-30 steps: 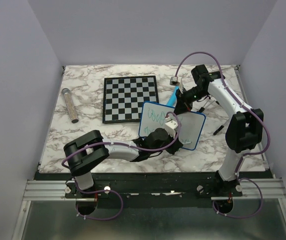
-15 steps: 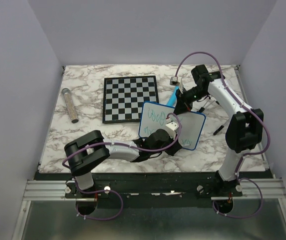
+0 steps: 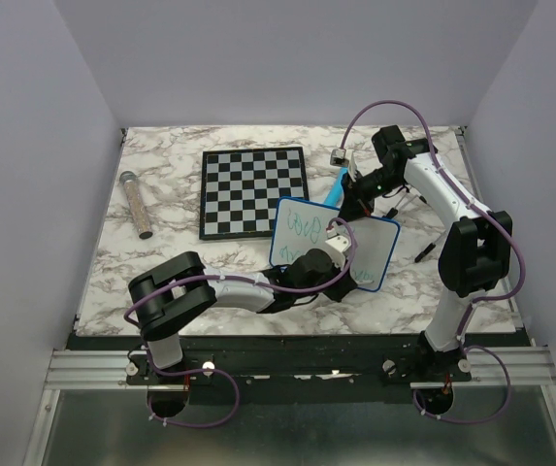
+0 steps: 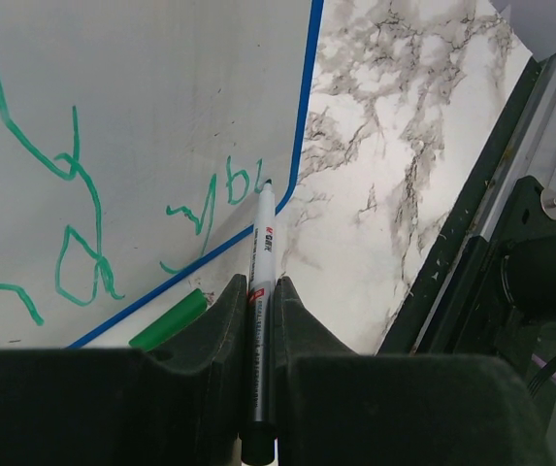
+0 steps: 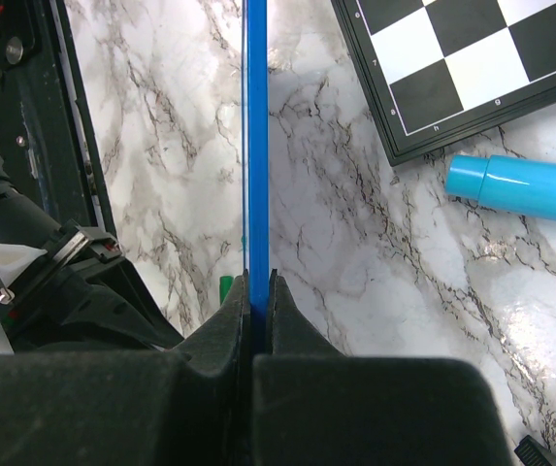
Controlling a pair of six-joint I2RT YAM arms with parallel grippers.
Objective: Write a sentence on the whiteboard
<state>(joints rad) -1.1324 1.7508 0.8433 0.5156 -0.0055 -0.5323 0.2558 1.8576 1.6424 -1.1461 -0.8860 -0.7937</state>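
The whiteboard [image 3: 376, 250], white with a thin blue rim, sits right of the table's centre. My right gripper [image 3: 360, 208] is shut on its far edge; in the right wrist view the blue rim [image 5: 256, 146] runs edge-on between the jaws of that gripper [image 5: 258, 283]. My left gripper [image 4: 261, 283] is shut on a grey marker [image 4: 262, 243], whose tip touches the board [image 4: 161, 78] close to its lower blue rim. The sentence [image 4: 79, 189] shows as green loopy letters in rows, also seen in the top view [image 3: 303, 226]. In the top view the left gripper [image 3: 340, 245] hides the board's middle.
A black-and-white checkered board [image 3: 253, 191] lies behind the whiteboard. A light blue tube [image 5: 530, 189] lies by its corner. A grey cylinder [image 3: 137, 204] rests at the far left, and a black pen [image 3: 424, 253] lies right of the whiteboard. A green cap [image 4: 168, 320] lies under the board's near edge.
My left arm has crept slightly rightward with the marker over the board. The right arm and the board have not moved.
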